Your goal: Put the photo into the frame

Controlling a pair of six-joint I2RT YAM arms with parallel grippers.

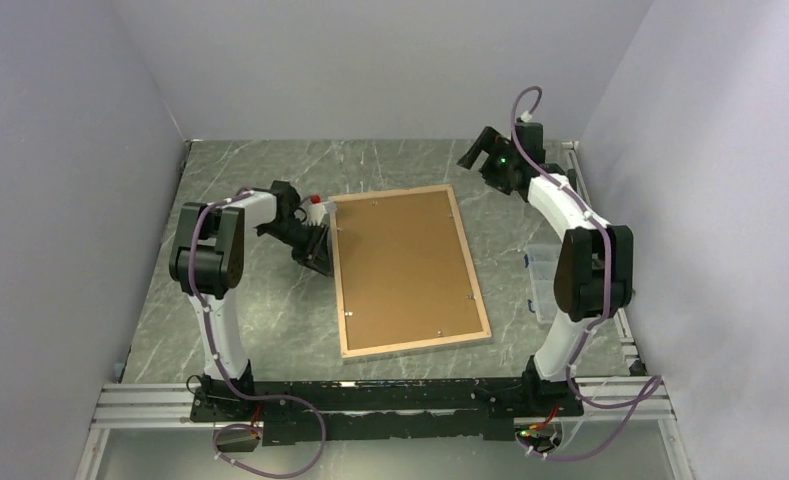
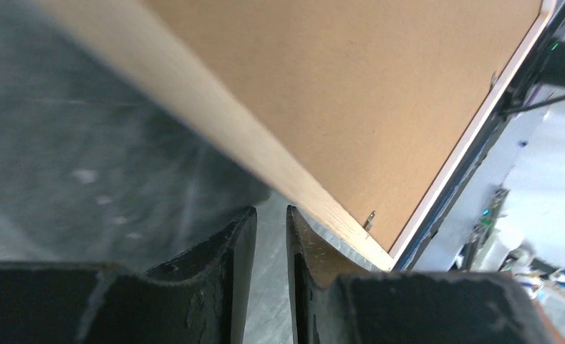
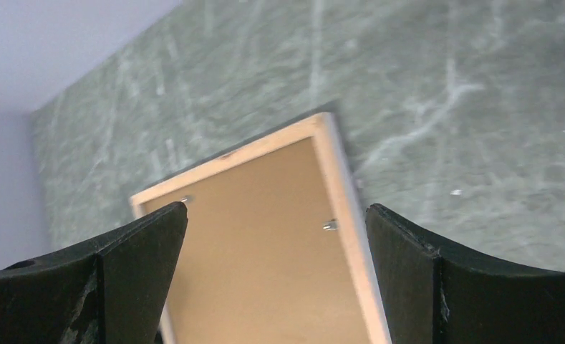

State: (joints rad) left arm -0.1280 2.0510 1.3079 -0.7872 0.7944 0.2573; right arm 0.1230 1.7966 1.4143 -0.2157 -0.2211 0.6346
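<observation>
The frame (image 1: 336, 270) lies face down in the middle of the table, its pale wood back up, with the brown backing board (image 1: 405, 265) sitting inside it. The photo is hidden. My left gripper (image 1: 321, 263) is low at the frame's left rim (image 2: 215, 122). Its fingers (image 2: 236, 244) stand a narrow gap apart with only table between them, and the right finger is against the rim. My right gripper (image 1: 473, 152) hangs raised over the back right corner, wide open and empty. It looks down on the frame's far rim (image 3: 344, 208) and the board (image 3: 258, 251).
A clear plastic box (image 1: 542, 283) stands at the table's right edge beside the right arm. Small metal clips (image 1: 349, 312) stick out along the board's edges. Grey walls close in on the left, back and right. A metal rail (image 1: 390, 400) runs along the near edge.
</observation>
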